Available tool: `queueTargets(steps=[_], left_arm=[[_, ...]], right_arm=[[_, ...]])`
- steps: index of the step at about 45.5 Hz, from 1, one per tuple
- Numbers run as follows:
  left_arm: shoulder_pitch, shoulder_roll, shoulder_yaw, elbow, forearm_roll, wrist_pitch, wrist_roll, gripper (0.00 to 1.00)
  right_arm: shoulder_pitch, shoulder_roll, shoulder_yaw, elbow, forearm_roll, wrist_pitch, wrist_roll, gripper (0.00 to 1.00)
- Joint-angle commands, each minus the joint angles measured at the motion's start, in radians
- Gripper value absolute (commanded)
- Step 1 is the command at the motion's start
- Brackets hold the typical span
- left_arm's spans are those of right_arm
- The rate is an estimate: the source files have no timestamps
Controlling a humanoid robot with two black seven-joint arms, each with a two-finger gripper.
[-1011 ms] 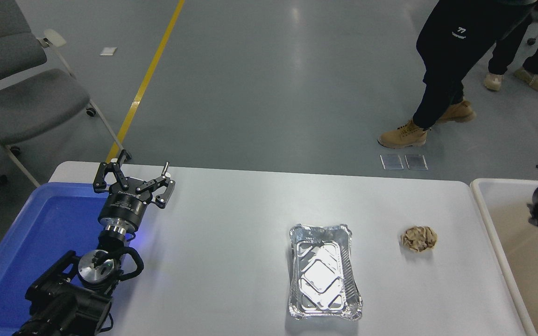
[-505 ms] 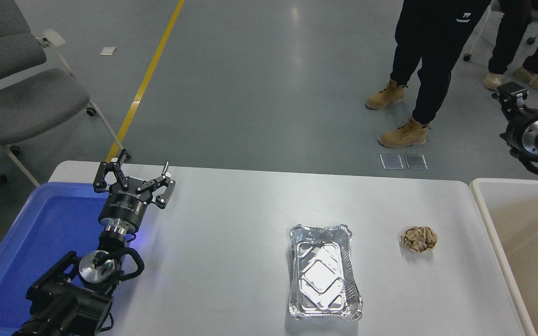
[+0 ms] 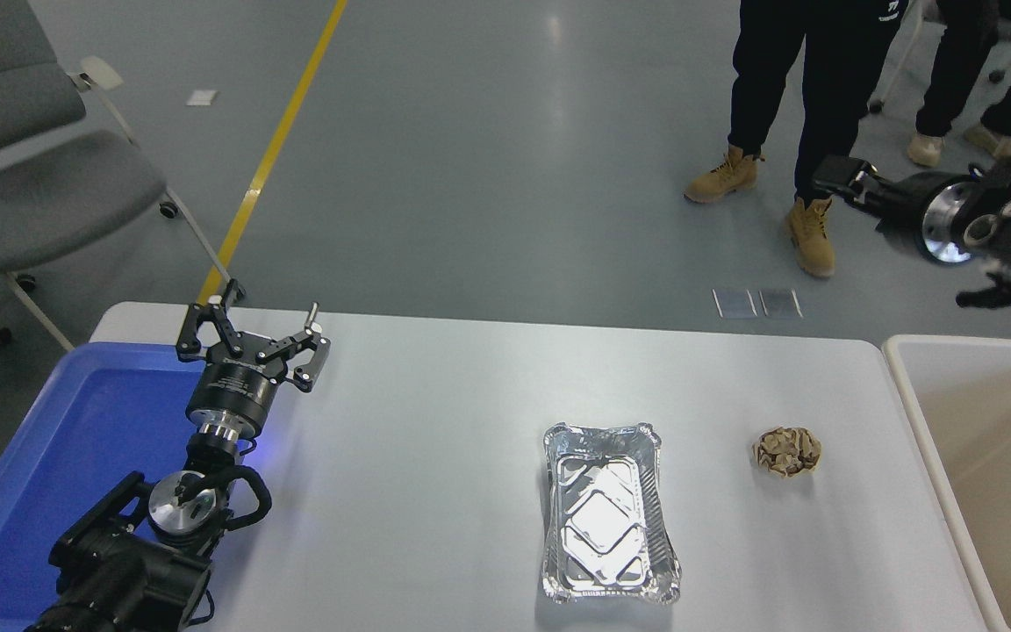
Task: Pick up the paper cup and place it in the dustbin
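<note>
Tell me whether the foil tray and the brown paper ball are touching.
Apart. The head view shows bare white table between the foil tray and the paper ball.

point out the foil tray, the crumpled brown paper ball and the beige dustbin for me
foil tray (image 3: 608,513), head view, on its shiny embossed floor.
brown paper ball (image 3: 787,450), head view, on the middle of its wrinkled top.
dustbin (image 3: 916,420), head view, on its pale left rim at the table's right end.
</note>
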Motion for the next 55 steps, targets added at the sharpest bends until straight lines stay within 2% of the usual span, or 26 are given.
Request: queueTargets(steps=[1, 4, 8, 11, 17, 23, 32, 39, 43, 51, 55], left_arm=[[0.000, 0.000, 0.000, 0.000, 0.000, 0.000, 0.000, 0.99], [0.000, 0.000, 0.000, 0.000, 0.000, 0.000, -0.001, 0.99], [0.000, 0.000, 0.000, 0.000, 0.000, 0.000, 0.000, 0.99], [0.000, 0.000, 0.000, 0.000, 0.000, 0.000, 0.000, 0.99], [0.000, 0.000, -0.001, 0.000, 0.000, 0.000, 0.000, 0.99], [0.000, 0.000, 0.000, 0.000, 0.000, 0.000, 0.000, 0.99], [0.000, 0.000, 0.000, 0.000, 0.000, 0.000, 0.000, 0.99], [0.000, 0.000, -0.001, 0.000, 0.000, -0.002, 0.000, 0.99], [0.000, 0.000, 0.000, 0.000, 0.000, 0.000, 0.000, 0.99], [0.000, 0.000, -0.001, 0.000, 0.000, -0.002, 0.000, 0.99], [0.000, 0.000, -0.001, 0.000, 0.000, 0.000, 0.000, 0.99]], right_arm=[[0.349, 0.035, -0.258, 0.303, -0.002, 0.189, 0.007, 1.00], [0.405, 0.038, -0.271, 0.322, -0.002, 0.309, 0.016, 1.00], [0.482, 0.043, -0.272, 0.325, -0.002, 0.506, 0.049, 1.00], [0.545, 0.073, -0.271, 0.337, -0.002, 0.625, 0.054, 1.00], [0.604, 0.125, -0.269, 0.359, 0.001, 0.749, 0.062, 1.00], [0.600, 0.222, -0.268, 0.359, 0.033, 0.791, 0.091, 1.00], [0.593, 0.300, -0.278, 0.355, 0.095, 0.801, 0.102, 1.00], [0.587, 0.352, -0.321, 0.346, 0.105, 0.823, 0.161, 1.00], [0.584, 0.386, -0.358, 0.331, 0.127, 0.828, 0.165, 1.00], [0.582, 0.395, -0.397, 0.313, 0.306, 0.829, 0.171, 1.00], [0.580, 0.400, -0.409, 0.313, 0.319, 0.829, 0.171, 1.00]])
